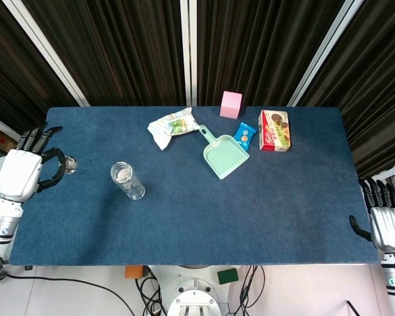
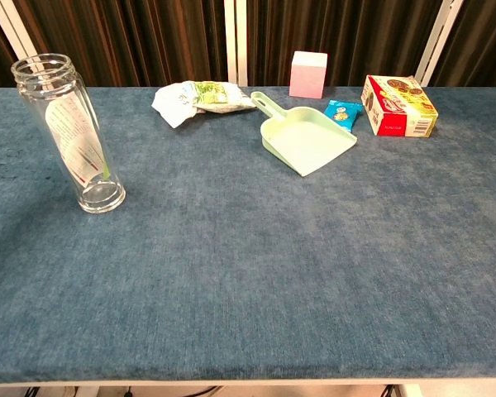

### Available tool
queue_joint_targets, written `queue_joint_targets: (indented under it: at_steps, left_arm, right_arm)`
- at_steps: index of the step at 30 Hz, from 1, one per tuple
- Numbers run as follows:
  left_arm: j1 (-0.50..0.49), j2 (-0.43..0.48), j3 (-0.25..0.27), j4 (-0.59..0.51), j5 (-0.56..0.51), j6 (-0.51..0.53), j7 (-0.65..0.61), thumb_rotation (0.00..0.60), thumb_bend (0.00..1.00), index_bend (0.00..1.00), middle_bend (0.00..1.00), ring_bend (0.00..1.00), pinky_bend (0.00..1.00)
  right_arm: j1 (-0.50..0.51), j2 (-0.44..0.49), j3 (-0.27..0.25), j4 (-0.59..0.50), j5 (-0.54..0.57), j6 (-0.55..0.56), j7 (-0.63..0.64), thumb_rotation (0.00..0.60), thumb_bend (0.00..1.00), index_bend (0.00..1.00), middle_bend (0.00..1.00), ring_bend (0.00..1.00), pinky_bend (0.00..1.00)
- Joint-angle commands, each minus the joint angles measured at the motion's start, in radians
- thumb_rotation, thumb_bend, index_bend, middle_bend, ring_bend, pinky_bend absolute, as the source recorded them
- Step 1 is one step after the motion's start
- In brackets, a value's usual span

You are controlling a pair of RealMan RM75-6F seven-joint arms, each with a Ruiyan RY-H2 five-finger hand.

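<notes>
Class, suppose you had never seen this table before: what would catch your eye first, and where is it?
The tall clear jar stands upright and open-topped, alone on the left of the blue table. Along the far edge lie a mint-green dustpan, a pink box and a red biscuit box. At the left edge, the left hand pinches a small shiny lid.

One clear glass bottle (image 1: 126, 180) stands near the table's left edge. Toward the far edge lie one crumpled snack bag (image 1: 173, 126), one green dustpan (image 1: 223, 155), one pink box (image 1: 231, 105), one blue packet (image 1: 245, 136) and one biscuit box (image 1: 275, 130).
</notes>
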State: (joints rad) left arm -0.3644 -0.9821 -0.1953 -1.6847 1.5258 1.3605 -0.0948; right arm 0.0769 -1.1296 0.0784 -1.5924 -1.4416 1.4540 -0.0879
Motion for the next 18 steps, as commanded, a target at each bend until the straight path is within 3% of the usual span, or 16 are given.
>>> queue_joint_targets:
  at_steps: [1,11,18]
  left_arm:
    - [-0.067,0.046,-0.013,-0.053,0.007,-0.101,-0.006,0.6,0.4,0.67,0.11,0.0,0.08]
    - [-0.239,0.117,-0.028,-0.131,-0.071,-0.398,0.066,0.6,0.4,0.67,0.1,0.0,0.08]
    - [-0.325,0.133,-0.039,-0.166,-0.149,-0.52,0.16,0.6,0.4,0.67,0.1,0.0,0.08]
  right_arm:
    - [0.001,0.001,0.0,-0.001,0.002,-0.003,-0.001,0.6,0.32,0.0,0.0,0.0,0.0]
    - [0.0,0.003,0.0,0.001,0.012,-0.009,0.002,0.6,0.32,0.0,0.0,0.0,0.0]
    - [-0.001,-0.002,-0.001,0.011,0.017,-0.013,0.011,0.6,0.32,0.0,0.0,0.0,0.0]
